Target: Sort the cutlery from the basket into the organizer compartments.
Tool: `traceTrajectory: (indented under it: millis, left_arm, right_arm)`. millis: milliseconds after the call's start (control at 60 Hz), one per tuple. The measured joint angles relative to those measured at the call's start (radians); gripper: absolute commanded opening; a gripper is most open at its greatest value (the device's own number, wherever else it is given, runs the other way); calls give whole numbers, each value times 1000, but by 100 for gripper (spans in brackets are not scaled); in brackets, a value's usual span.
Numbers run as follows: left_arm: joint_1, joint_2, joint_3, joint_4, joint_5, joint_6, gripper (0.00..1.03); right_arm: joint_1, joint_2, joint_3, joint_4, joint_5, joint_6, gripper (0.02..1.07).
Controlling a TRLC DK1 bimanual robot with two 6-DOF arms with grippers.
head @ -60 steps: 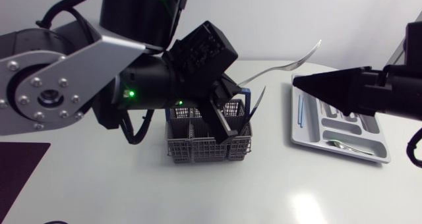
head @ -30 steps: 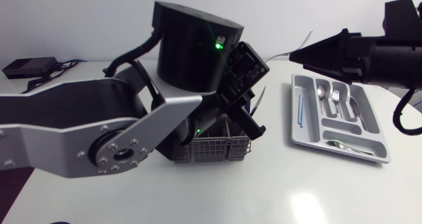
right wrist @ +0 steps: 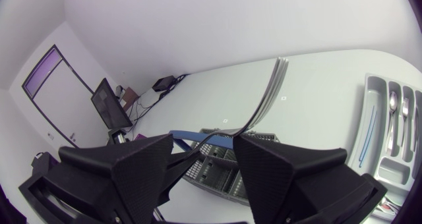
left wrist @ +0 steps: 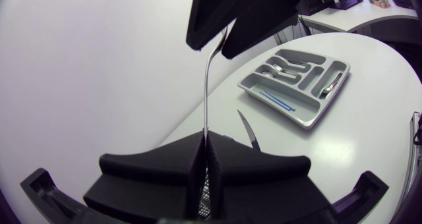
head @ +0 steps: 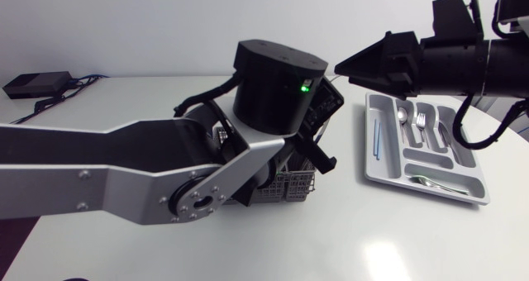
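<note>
So the left gripper (left wrist: 206, 137) has its fingers clenched tight on one end of a thin silver metal fork (left wrist: 206, 85) (pretty sure it's a fork, the right wrist view shows tines). The shaft runs straight out ahead of those fingers into the gap of the right gripper (right wrist: 206, 141). The right one's fingers are spread: the fork sits between them, nearer one finger, and isn't pinched from both sides as far as I can see. Under the left fingers is the grey mesh plastic basket (head: 293, 184) with a knife blade (left wrist: 249, 128) poking out of it. The grey moulded plastic organizer tray (left wrist: 297, 122) lies well beyond both sets of fingers. Imo this fork is light, stiff and slick, so it'll pivot if you pinch it at the very tip. I'd clamp the flat of the handle around mid-shaft, broad faces against the pads
</note>
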Motion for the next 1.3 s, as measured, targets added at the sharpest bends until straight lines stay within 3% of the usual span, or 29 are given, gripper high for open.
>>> traceTrajectory:
  millis: [367, 533, 683, 767, 900, 1050, 1300]
  left_arm:
    - [-15, 11, 2, 21, -13, 0, 3]
    - [-27, 13, 4, 27, -14, 0, 3]
    - [-28, 23, 8, 46, -31, 12, 3]
    - [-34, 34, 8, 76, -51, 32, 3]
    - [-42, 39, 8, 87, -64, 50, 3]
    - [-46, 39, 8, 91, -71, 52, 3]
    - [-46, 45, 8, 129, -92, 49, 3]
  right_arm:
    - [34, 31, 3, 2, 41, 6, 61]
    - [39, 50, 3, 3, 53, 20, 44]
    - [43, 52, 3, 4, 55, 25, 43]
    - [49, 52, 3, 5, 56, 28, 30]
    - [52, 52, 3, 6, 57, 28, 25]
    - [53, 52, 4, 6, 55, 43, 9]
    - [68, 51, 22, 18, 37, 86, 8]
